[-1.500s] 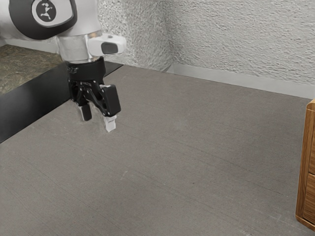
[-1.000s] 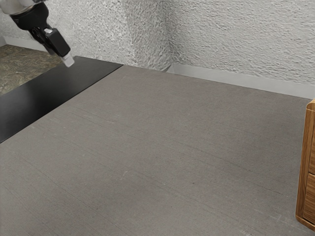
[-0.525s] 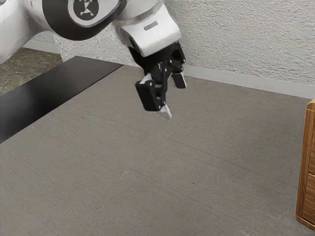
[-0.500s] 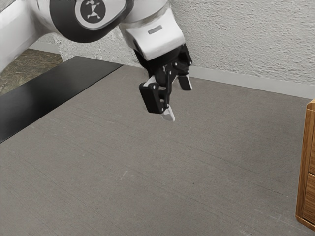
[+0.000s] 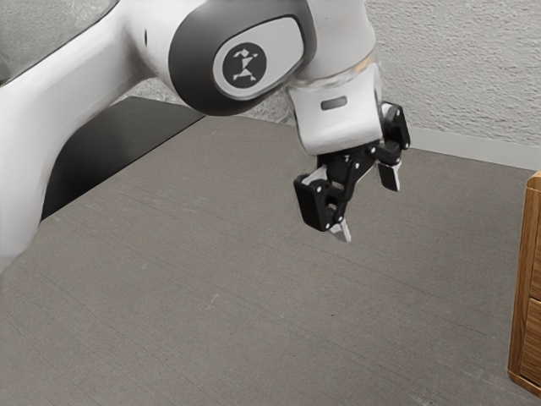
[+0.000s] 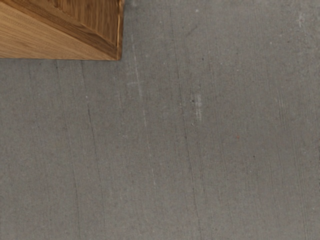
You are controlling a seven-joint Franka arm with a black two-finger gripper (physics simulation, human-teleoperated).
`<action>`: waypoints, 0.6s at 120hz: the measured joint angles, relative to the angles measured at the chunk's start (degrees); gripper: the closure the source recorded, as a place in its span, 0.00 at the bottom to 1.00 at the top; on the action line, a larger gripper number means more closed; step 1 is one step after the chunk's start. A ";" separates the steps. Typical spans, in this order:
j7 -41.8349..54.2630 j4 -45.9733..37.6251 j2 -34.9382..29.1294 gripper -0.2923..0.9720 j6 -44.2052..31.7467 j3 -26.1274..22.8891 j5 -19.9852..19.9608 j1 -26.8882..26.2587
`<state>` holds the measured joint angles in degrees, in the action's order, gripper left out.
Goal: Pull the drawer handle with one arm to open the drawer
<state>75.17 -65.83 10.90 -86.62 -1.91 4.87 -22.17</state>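
Note:
A wooden drawer cabinet (image 5: pixel 527 288) stands at the exterior view's right edge, cut off by the frame; its handle is hidden. A corner of the same cabinet (image 6: pixel 65 27) appears in the wrist view. My black gripper (image 5: pixel 363 203) hangs open above the grey table (image 5: pixel 211 296), well to the left of the cabinet, with nothing between its fingers. One fingertip (image 5: pixel 341 231) points down toward the table, the other (image 5: pixel 390 176) sits higher and further right.
A black strip (image 5: pixel 110 144) runs along the table's far left side. A rough white wall (image 5: pixel 456 59) with a pale baseboard bounds the table at the back. My large white arm (image 5: pixel 127 101) spans the upper left.
My arm has swung from the far left toward the exterior view's right and lowered slightly, bringing the open gripper nearer to the cabinet. The cabinet has not moved.

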 joint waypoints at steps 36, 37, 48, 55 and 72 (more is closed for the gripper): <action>1.46 2.83 -0.11 0.25 -1.09 -26.30 5.58 15.20; 1.34 2.54 -0.18 0.25 -1.10 -28.69 5.91 17.49; 0.29 1.40 -0.85 0.25 -0.80 -27.78 8.68 19.51; 0.28 1.84 -1.24 0.25 -0.38 -15.39 8.45 10.42; -3.04 2.59 -1.33 0.25 2.02 -8.10 7.60 5.91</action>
<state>72.13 -63.24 9.57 -84.60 -10.00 12.46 -16.26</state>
